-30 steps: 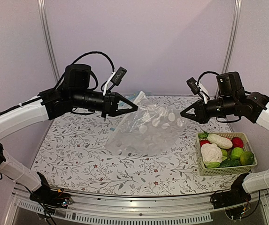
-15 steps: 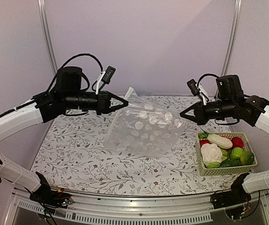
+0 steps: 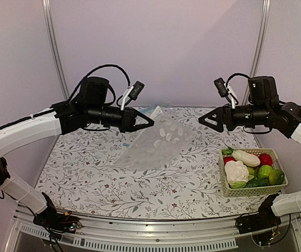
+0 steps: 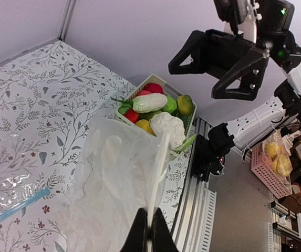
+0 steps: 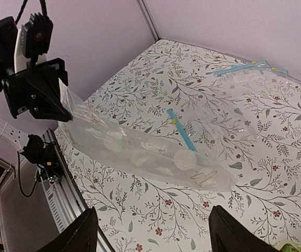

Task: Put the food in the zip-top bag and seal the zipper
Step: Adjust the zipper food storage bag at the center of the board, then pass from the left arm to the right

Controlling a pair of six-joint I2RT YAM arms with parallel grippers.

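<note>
Left pincer (image 3: 151, 120) pressed together on one top corner of a large clear plastic zip-top bag printed with white round dots (image 3: 158, 144), holding that corner above a floral-patterned tabletop (image 3: 87, 173). Below and ahead of this pincer, the rest of the bag sloping down, its lower end hanging free above the table. In the right wrist view, a thin light-blue strip with a yellow tab (image 5: 182, 131) lying on the table beyond the held bag, on another clear bag. Opposite, at about the same height, the right pincer (image 3: 207, 122) with jaws spread wide, gripping nothing and standing apart from the bag's nearest edge. Beneath the right pincer and towards the near edge of the table, a pale latticed plastic basket (image 3: 247, 191) holding the toy food: a knobbly white cauliflower (image 3: 236, 170), a long white radish with green leaves (image 3: 246, 157), a yellow lemon (image 4: 185, 104) and a small round green fruit (image 3: 265, 170), packed in beside red fruits (image 3: 266, 158) and a dark green cucumber (image 3: 258, 182). Just behind the left pincer, flat on the table, a second, undotted clear bag with its own blue strip (image 4: 13, 207).
</note>
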